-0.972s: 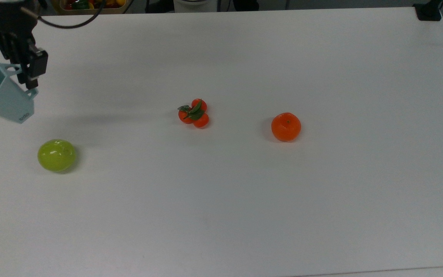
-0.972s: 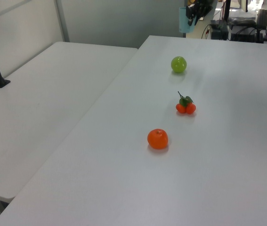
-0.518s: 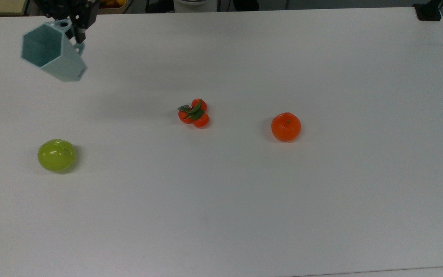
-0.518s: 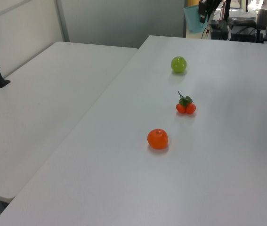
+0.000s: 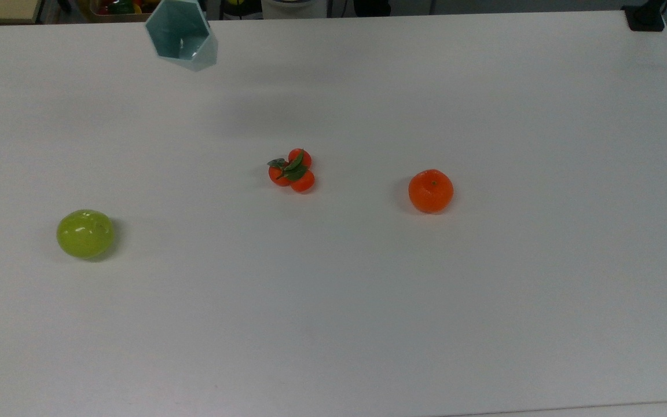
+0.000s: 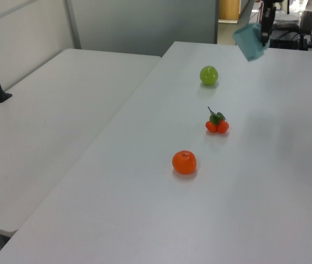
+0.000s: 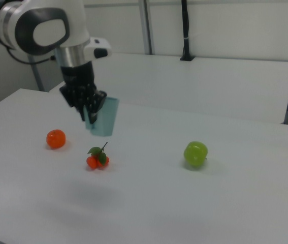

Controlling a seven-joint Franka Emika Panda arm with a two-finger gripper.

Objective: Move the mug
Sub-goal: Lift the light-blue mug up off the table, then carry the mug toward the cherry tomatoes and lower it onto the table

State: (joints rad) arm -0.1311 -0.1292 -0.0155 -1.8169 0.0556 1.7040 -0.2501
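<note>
Hanging above the table (image 7: 194, 203), the mug (image 7: 105, 117) — tilted — sits clamped in the gripper (image 7: 90, 119).

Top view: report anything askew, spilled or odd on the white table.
Only the pale blue-green hexagonal mug stands out: it hangs tilted in the air, held by the gripper above the white table. The green apple, orange and small leafy tomato cluster sit undisturbed. Nothing spilled.

gripper (image 7: 92, 120) pointing down, fingers clamped
</note>
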